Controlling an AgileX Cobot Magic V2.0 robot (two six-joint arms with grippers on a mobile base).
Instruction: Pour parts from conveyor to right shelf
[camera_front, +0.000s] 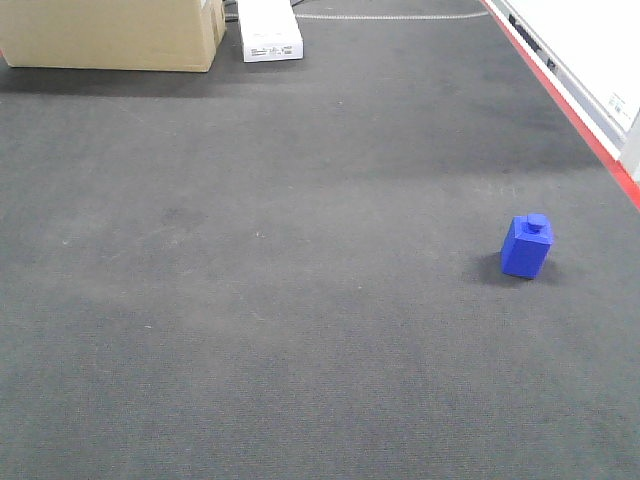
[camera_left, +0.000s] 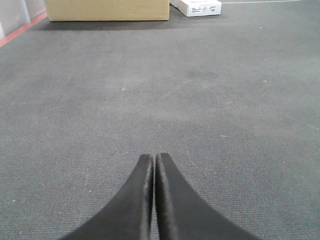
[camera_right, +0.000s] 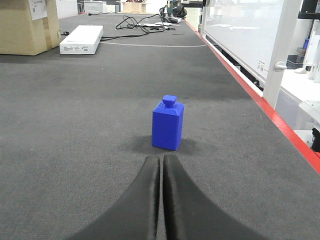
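1. I have one small bright-blue plastic block (camera_front: 526, 246) in view. It is roughly cubic, a little taller than wide, with a short stud on its top face.
2. It stands upright on its base, stud pointing up, with nothing touching it.
3. It rests on the dark grey textured surface (camera_front: 300, 300), toward the right side in the front view, near the red edge strip (camera_front: 590, 140) but apart from it.
4. From the right wrist view, the block (camera_right: 168, 123) shows a vertical corner edge toward the camera, with a faint shadow at its base.

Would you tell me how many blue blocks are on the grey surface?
1. The blue block stands upright on the grey surface near the red edge, just ahead of the right fingers. Others may lie outside view.
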